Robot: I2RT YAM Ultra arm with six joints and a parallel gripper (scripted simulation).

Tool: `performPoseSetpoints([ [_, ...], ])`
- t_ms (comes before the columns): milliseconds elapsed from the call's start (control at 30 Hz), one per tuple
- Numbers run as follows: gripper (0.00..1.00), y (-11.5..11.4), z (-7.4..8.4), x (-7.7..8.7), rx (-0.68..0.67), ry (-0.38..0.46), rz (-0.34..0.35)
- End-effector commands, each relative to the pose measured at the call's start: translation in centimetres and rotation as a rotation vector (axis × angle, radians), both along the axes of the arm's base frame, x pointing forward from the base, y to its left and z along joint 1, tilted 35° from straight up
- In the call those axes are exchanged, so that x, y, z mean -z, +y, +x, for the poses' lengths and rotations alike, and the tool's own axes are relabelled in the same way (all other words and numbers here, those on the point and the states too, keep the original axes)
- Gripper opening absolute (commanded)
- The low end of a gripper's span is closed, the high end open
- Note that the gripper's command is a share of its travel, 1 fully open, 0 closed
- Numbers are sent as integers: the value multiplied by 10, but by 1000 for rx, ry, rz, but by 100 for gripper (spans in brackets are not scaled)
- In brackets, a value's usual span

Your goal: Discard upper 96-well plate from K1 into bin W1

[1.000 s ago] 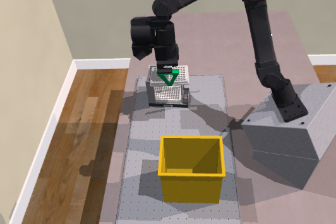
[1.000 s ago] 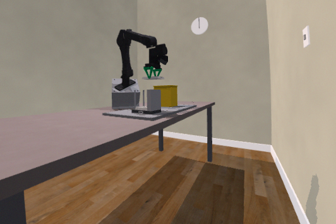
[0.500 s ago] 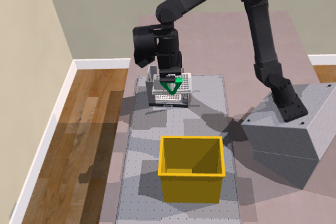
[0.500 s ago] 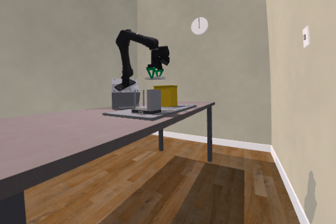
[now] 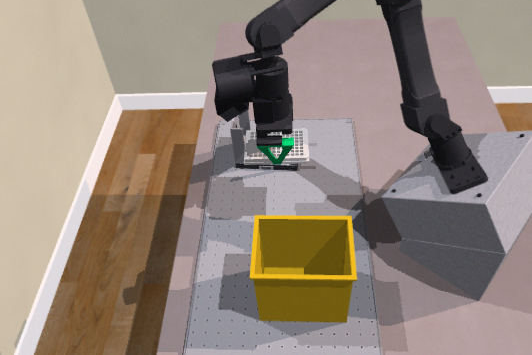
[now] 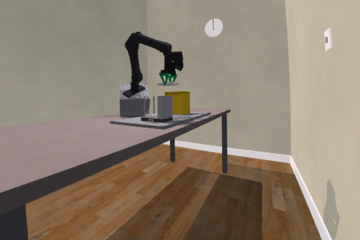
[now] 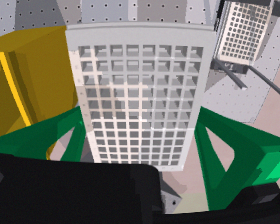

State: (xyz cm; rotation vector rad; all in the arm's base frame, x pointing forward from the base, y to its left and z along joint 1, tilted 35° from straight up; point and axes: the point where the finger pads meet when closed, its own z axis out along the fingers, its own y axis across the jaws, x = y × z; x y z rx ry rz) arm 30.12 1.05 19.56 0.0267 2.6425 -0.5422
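Note:
My gripper (image 5: 274, 152), with green fingers, is shut on the upper 96-well plate (image 5: 296, 149), a white grid held flat in the air. In the side view the plate (image 6: 168, 84) hangs above table height, between rack K1 (image 6: 159, 110) and the yellow bin W1 (image 6: 178, 101). In the wrist view the plate (image 7: 139, 93) fills the middle between my fingers. The bin's rim (image 7: 25, 78) shows at the left. Rack K1 with the lower plate (image 7: 245, 25) on it is at the top right. The bin (image 5: 302, 259) stands upright, open mouth up, nearer the front of the table.
The rack's grey upright post (image 5: 237, 143) stands just left of the held plate. A grey perforated mat carries rack and bin. The arm's grey base block (image 5: 465, 194) is at the right. The table's edge runs along the left, with wooden floor beyond.

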Motion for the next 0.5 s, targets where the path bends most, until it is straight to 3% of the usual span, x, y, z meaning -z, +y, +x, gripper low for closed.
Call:
performPoseSetpoints([
  [0, 0, 8, 0, -2, 22, -32, 6],
  [467, 0, 44, -4, 17, 22, -32, 7],
])
